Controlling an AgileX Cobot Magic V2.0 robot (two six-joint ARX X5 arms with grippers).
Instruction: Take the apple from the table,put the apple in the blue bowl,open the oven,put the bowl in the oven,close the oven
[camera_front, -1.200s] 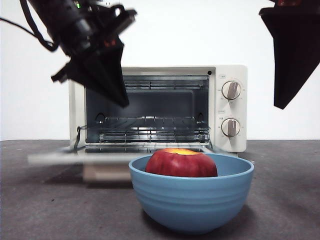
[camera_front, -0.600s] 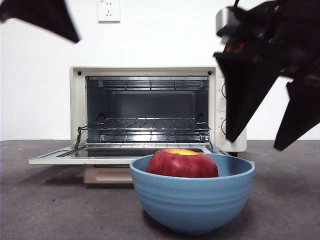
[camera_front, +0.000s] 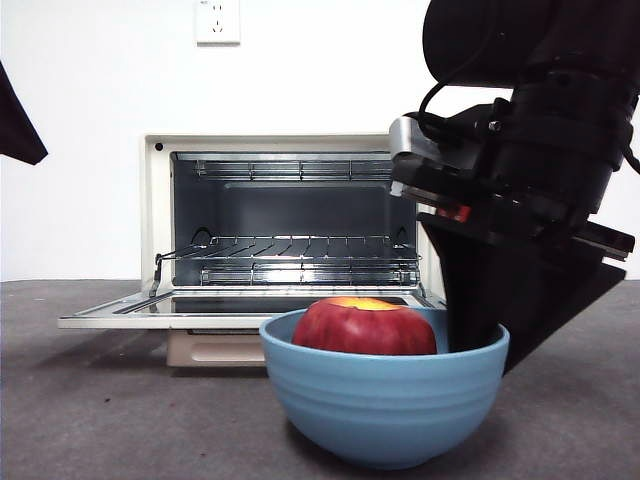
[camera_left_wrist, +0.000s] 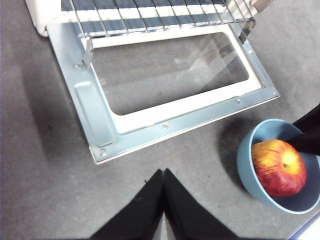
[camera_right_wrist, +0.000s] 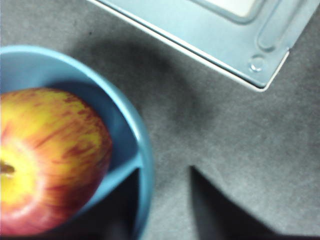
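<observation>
The dark red apple lies in the blue bowl on the table, in front of the oven, whose door hangs open and flat. My right gripper has come down on the bowl's right side. In the right wrist view the right gripper is open and straddles the bowl's rim, one jaw inside beside the apple, the other outside. My left gripper is shut and empty, above the table in front of the open door, and shows only as a black tip.
The open door juts toward the bowl, with its edge a short way behind the bowl. Wire racks sit inside the oven cavity. A wall socket is above the oven.
The left arm has withdrawn up and to the left from the open oven. The right arm has swung down from the upper right onto the bowl's right rim.
</observation>
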